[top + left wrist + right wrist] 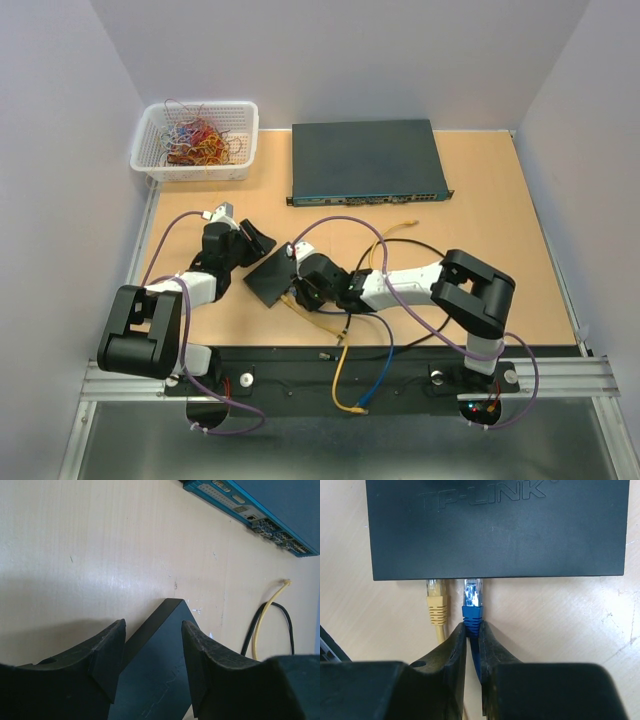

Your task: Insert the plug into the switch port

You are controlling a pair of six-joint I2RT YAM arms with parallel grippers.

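Right gripper (472,628) was pressed together on the blue boot (472,616) directly behind the plug (473,593). The left gripper (153,625) stood spread astride one corner of the black switch box (157,680); whether its pads bore on the box could not be determined.

By size: the desk (480,200) carried a dark rack switch (365,158) at the far edge, with a white basket (195,172) of loose wires beside it on the left. The black switch box lay near the arm bases, between the two grippers. A blue cable (385,365) trailed from the plug off the near edge of the desk.

The plug was at the near long edge of the box, in line with it, just beside a yellow plug (434,591) at the neighbouring position. The switch port itself was hidden under the box's top edge, so depth of entry could not be read.

Appearance: a small clear plastic body with contacts glinting inside, and a ribbed blue boot.

Handling, as a judgement: the plug is light, and its body is stiff but brittle at the latch. The boot is softer and gives better purchase. The cable is springy and will tend to twist the plug off line. Hold the boot close behind the body, never the cable, and push straight along the port axis.
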